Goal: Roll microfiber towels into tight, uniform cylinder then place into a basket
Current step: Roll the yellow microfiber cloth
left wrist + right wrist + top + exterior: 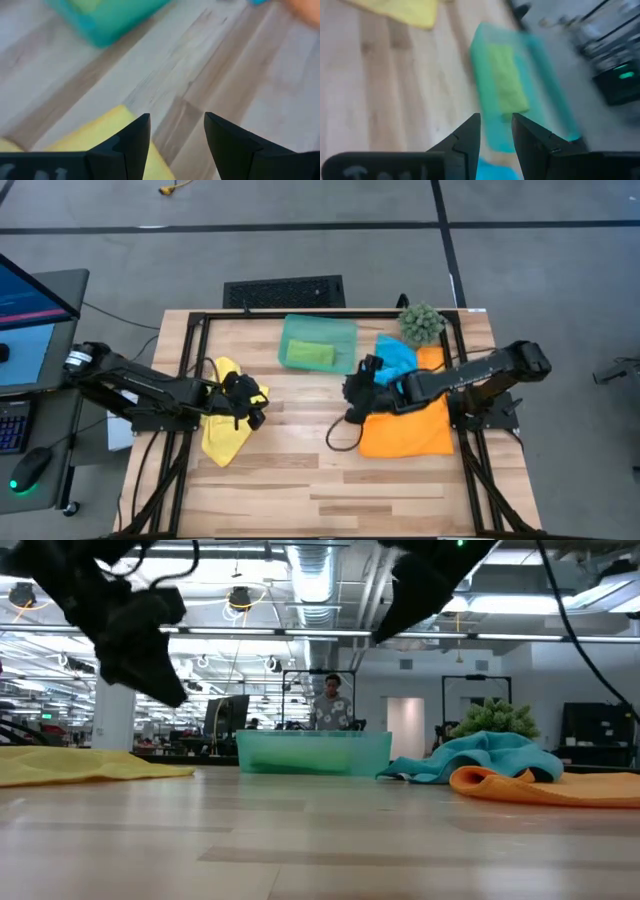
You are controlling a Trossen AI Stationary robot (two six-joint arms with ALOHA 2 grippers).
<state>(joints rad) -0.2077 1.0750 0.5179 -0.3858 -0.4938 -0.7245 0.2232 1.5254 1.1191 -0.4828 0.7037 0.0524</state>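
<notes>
Fingers parted and empty on both grippers, left gripper point(250, 402) over the yellow towel point(222, 435), right gripper point(357, 392) mid-table.
Green towel point(309, 353) sits in the basket point(345, 330) at the far edge; a one-layer pinch risks unrolling.

Robotics lab inside large open-plan industrial office. Wooden counter point(330, 480) framed by black metal rails, two dark robot arms mounted at its left and right sides. Operator station left of counter: monitor point(25, 305), keyboard point(12, 425), mouse point(32, 468). Grey concrete floor point(540, 270) with dark seam lines, floor vent point(284, 291) at counter's far edge. Far background: exposed ceiling ducts point(315, 575), strip lighting, white column point(113, 715), rows of desks, person point(331, 705) standing behind counter.
</notes>
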